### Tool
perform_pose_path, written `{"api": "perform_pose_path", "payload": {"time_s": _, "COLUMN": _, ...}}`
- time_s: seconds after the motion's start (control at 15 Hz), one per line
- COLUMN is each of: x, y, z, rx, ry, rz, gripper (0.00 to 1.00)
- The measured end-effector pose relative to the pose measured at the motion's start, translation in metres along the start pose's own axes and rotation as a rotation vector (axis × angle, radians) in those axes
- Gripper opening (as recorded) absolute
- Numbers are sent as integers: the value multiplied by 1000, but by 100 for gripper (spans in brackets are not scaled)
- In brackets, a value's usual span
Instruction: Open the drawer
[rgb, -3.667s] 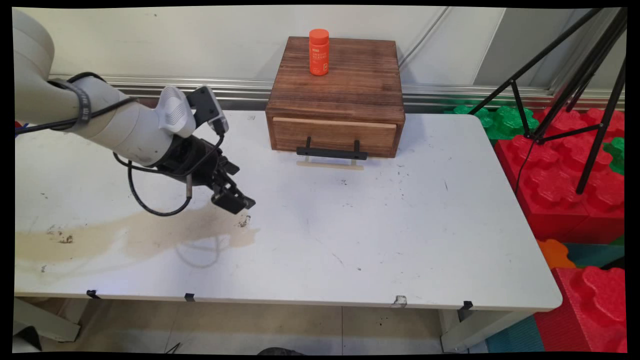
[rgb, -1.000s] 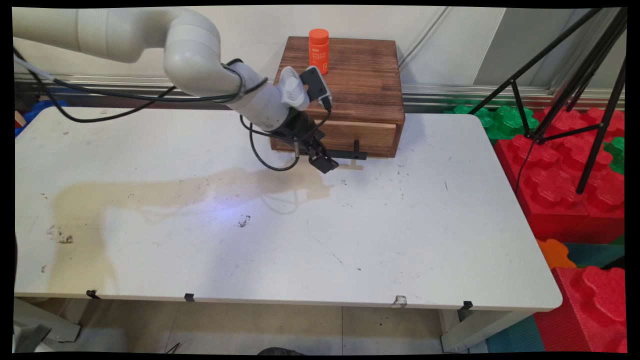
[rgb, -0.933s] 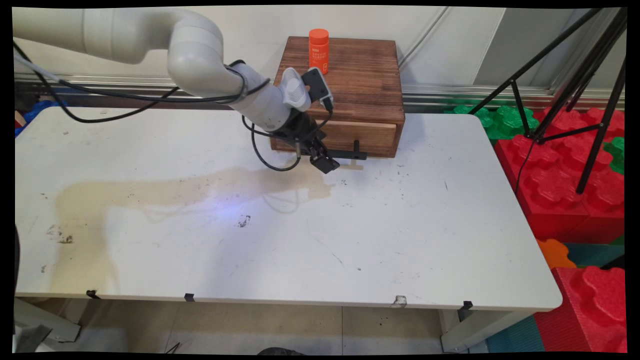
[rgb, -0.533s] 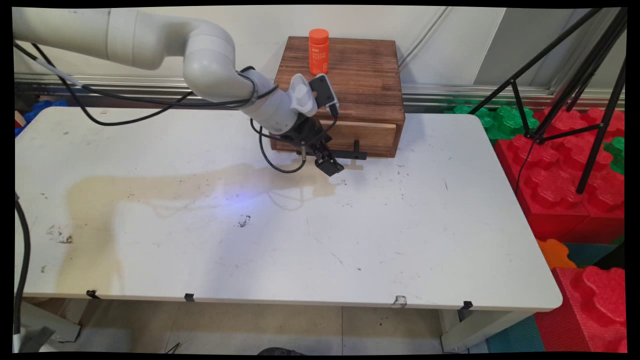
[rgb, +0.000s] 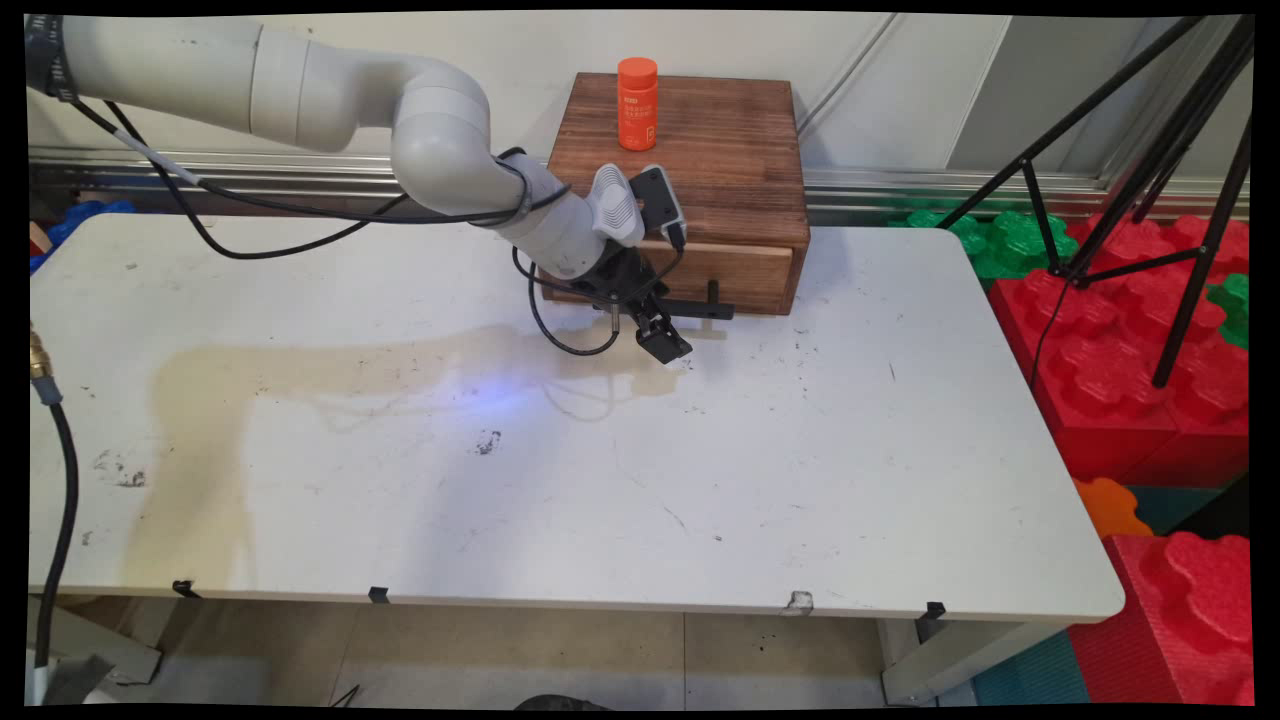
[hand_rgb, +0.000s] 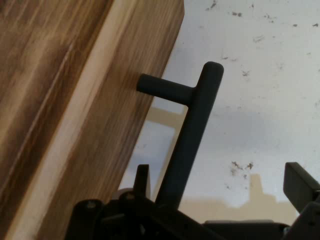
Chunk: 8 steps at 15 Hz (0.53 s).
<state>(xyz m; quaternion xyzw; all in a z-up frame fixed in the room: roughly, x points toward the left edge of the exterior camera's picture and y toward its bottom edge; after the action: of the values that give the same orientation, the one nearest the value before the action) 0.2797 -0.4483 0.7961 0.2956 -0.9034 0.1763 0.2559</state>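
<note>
My pincer (rgb: 664, 343) sits low at the front of the wooden drawer box (rgb: 680, 170), which stands at the middle of the tabletop's (rgb: 800, 480) far edge. My fingers are spread, and the black bar handle (hand_rgb: 192, 135) runs between them: one fingertip (hand_rgb: 142, 179) lies in the gap between the bar and the drawer front (rgb: 740, 268), the other (hand_rgb: 300, 182) well out on the tabletop side. I am not pinching anything yet. The bar lies nearer the inner finger than the outer one, so as I judge it I ought to centre myself across the bar before pressing together, and keep that inner finger off the wood. The orange bottle (rgb: 637, 103) stands upright on the box's top near its back edge, well clear of me.
</note>
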Motion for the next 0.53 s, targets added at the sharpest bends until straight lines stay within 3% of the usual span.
{"api": "perform_pose_path", "payload": {"time_s": 0.53, "x": 1, "y": 10, "z": 4, "rx": -25, "ry": -18, "rz": -6, "gripper": 100}}
